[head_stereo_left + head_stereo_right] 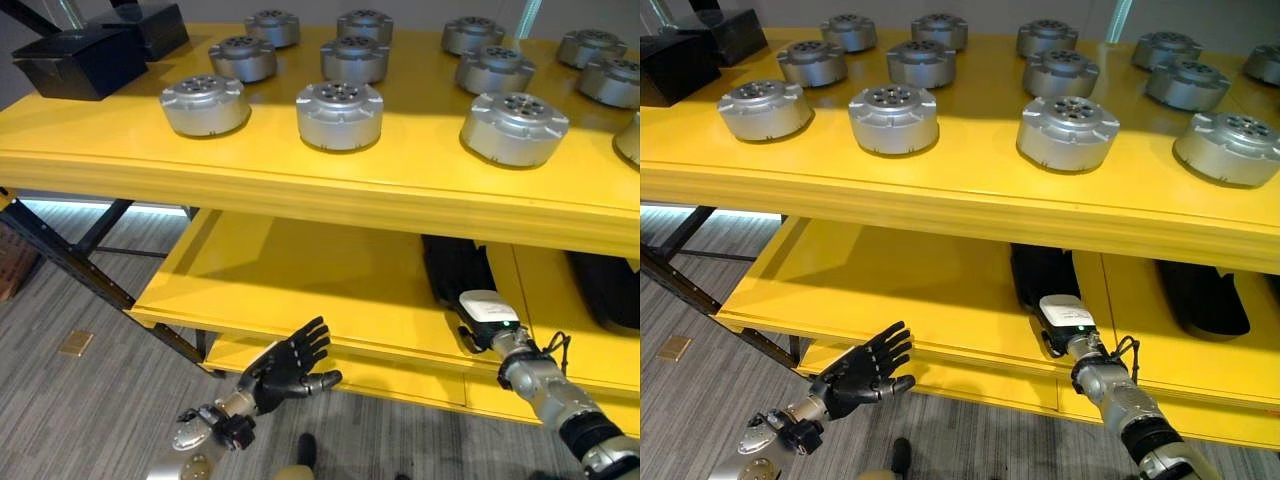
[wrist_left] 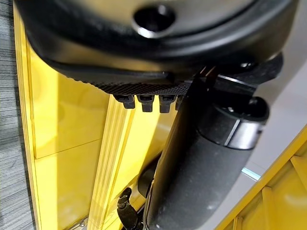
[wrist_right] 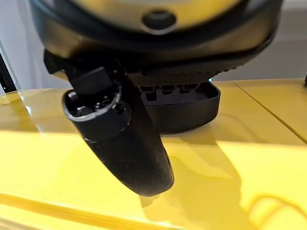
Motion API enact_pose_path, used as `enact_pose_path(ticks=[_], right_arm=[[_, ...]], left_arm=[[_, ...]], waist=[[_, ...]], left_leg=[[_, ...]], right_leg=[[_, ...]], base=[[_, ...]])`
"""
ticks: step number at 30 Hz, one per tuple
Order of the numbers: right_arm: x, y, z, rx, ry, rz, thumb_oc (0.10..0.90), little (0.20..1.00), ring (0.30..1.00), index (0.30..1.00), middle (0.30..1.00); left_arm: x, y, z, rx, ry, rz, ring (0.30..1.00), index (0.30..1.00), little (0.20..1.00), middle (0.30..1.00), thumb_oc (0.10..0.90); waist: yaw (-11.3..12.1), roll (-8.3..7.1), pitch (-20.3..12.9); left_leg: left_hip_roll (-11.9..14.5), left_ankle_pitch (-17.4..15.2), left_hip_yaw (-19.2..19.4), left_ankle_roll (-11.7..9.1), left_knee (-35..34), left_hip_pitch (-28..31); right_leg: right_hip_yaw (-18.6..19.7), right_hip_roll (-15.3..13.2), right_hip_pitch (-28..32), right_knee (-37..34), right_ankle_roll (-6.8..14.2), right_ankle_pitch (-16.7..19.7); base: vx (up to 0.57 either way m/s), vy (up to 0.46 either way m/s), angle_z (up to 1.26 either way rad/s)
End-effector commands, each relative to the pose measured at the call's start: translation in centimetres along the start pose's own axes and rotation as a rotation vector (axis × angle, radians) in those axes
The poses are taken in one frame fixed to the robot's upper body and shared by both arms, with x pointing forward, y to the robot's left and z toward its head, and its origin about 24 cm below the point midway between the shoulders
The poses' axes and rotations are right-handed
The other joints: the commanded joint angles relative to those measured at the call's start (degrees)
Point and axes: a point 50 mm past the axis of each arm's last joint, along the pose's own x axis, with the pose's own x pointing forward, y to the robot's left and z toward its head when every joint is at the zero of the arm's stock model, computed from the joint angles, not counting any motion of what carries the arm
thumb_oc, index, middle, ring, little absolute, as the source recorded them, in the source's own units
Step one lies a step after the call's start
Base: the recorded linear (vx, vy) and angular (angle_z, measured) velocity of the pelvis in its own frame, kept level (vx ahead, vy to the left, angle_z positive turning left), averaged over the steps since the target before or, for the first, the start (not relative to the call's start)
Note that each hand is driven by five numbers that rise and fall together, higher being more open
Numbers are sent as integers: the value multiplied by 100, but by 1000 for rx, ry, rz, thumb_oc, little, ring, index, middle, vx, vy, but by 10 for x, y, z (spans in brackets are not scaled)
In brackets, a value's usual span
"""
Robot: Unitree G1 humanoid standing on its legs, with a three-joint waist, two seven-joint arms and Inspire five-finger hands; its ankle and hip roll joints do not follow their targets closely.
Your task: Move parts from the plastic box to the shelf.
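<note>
Several round silver parts stand on the yellow top shelf [image 1: 300, 170], among them one at the front left [image 1: 205, 104], one in the middle [image 1: 340, 113] and one to the right [image 1: 514, 127]. My left hand [image 1: 290, 365] hangs open and empty below and in front of the lower shelf's front edge, fingers spread. My right hand [image 1: 487, 307] reaches in over the lower shelf [image 1: 890, 290] towards a black object [image 3: 192, 110] lying there. In the right wrist view its thumb [image 3: 120, 139] sticks out free above the yellow surface, and it holds nothing.
Two black boxes [image 1: 80, 60] sit at the top shelf's far left corner. Another black object [image 1: 600, 290] lies on the lower shelf to the right. A dark metal frame [image 1: 70, 260] slants down at the left over grey floor.
</note>
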Motion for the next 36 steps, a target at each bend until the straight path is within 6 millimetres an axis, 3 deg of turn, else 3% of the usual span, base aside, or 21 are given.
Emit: enact_pose_path(ticks=[1, 9, 18, 36], right_arm=[[13, -44, 18, 77, -117, -191, 900, 1000, 1000, 1000, 1000], [15, -45, 34, 214, -178, -184, 900, 1000, 1000, 1000, 1000], [18, -52, 48, 231, -216, -255, 900, 1000, 1000, 1000, 1000], [21, -56, 46, 201, -161, -364, 900, 1000, 1000, 1000, 1000]], left_arm=[[19, -22, 41, 82, -210, -159, 1000, 1000, 1000, 1000, 900], [19, -24, 39, 75, -206, -159, 1000, 1000, 1000, 1000, 900], [22, -27, 36, 63, -208, -163, 1000, 1000, 1000, 1000, 900], [22, -28, 33, 53, -206, -173, 1000, 1000, 1000, 1000, 900]], waist=[[74, -20, -58], [73, -19, -61], [71, 2, -72], [109, 37, -99]], left_leg=[[204, -1017, 357, -37, -14, 619], [200, -1030, 344, -34, -14, 636], [197, -1029, 334, -40, -14, 642], [194, -1030, 312, -55, -14, 660]], right_leg=[[-334, 24, -460, 451, -150, -324], [-325, 21, -452, 452, -159, -331], [-326, 22, -442, 437, -164, -323], [-357, 16, -390, 383, -163, -309]], base=[[0, 0, 0], [0, 0, 0], [0, 0, 0], [0, 0, 0]])
